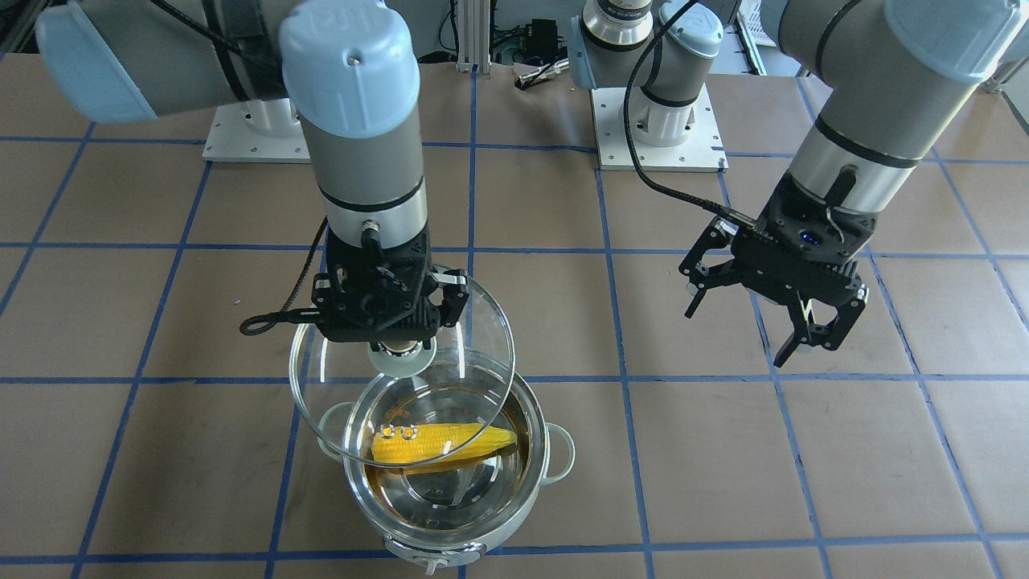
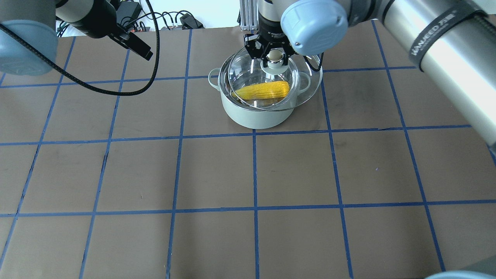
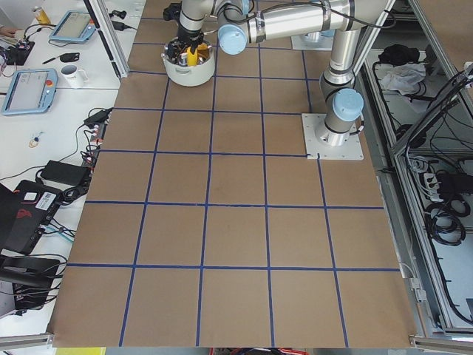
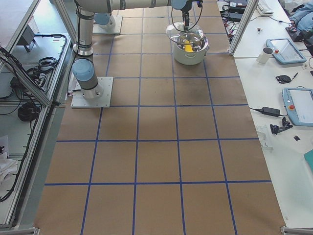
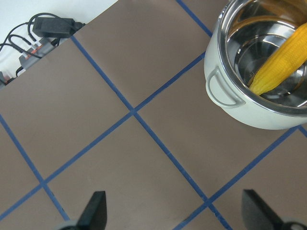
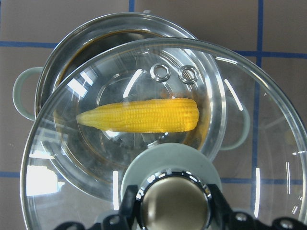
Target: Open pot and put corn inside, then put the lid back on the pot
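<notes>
while the lid (image 1: 474, 346) hangs tilted above the pot (image 2: 255, 116) and is not yet seated, the closing step carries the hazards listed below.

holdings:
- right tool (image 1: 397, 346): clenched on the lid's gold-beige knob (image 6: 172, 203), above the pot's robot-side edge.
- left tool (image 1: 738, 334): released, fingers spread, nothing in them; well apart from the pot, off to the robot's left of it.
- corn (image 6: 144, 115): inside the pot, lying across the steel bottom, apparently below the rim.
- lid: over the pot's mouth and overlapping it, but off-centre, shifted toward the robot's side of the pot.

hazards, judged likely:
1. perched lid. cause: a descent begun off-centre would set one edge on the pot's rim and the other outside it, leaving the lid askew.
2. twist in the grasp. cause: with the lid tilted, its low edge would meet the pot first and lever against a small, smooth, round knob, which may slip.
3. shoved pot. cause: the glass edge catching the wall or a loop handle (image 1: 563, 454) could push the pot along the counter (image 2: 248, 174), since nothing steadies it.
4. dropped glass. cause: letting go before contact, so glass falls on steel.
5. corn fouling the lid: low, given how deep it lies in the pot.
</notes>
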`<state>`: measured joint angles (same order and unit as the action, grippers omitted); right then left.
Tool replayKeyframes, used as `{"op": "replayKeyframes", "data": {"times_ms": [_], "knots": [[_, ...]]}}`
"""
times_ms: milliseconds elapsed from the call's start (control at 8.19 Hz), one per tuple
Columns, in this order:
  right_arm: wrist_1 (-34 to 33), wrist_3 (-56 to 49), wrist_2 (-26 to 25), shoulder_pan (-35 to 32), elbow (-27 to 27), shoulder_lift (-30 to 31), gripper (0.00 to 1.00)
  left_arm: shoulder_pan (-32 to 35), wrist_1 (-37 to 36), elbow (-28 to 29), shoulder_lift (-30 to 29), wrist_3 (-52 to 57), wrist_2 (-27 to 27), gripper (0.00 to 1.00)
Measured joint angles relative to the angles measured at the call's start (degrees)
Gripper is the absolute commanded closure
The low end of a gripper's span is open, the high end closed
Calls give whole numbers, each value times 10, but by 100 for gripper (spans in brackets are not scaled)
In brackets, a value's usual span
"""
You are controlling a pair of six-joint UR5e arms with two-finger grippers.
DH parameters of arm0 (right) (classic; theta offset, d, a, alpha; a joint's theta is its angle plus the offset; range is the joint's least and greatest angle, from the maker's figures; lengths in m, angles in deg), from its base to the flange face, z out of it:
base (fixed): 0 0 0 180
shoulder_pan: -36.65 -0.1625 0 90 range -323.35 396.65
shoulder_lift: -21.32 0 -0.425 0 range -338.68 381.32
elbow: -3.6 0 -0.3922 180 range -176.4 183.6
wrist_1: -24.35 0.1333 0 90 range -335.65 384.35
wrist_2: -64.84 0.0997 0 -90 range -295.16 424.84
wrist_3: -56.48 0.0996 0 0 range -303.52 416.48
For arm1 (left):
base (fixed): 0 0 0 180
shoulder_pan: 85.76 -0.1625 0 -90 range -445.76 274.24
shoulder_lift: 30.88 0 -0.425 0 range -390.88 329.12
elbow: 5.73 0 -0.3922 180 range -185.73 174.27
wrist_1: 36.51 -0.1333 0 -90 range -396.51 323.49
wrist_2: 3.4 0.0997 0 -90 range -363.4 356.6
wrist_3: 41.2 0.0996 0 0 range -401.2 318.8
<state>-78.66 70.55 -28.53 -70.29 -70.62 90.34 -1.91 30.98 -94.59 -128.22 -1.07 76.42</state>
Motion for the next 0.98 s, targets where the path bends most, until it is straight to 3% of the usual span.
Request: {"op": "replayKeyframes", "data": {"times_ms": [244,611,977], "knots": [[-58,17,-15,-20,4,-38,69,-4,53,-6,40,-144,18,0],[-105,15,-8,-22,23,-81,69,2,112,-17,73,-332,100,0],[-121,24,10,-21,28,-97,68,5,137,-35,77,-408,118,0]]}}
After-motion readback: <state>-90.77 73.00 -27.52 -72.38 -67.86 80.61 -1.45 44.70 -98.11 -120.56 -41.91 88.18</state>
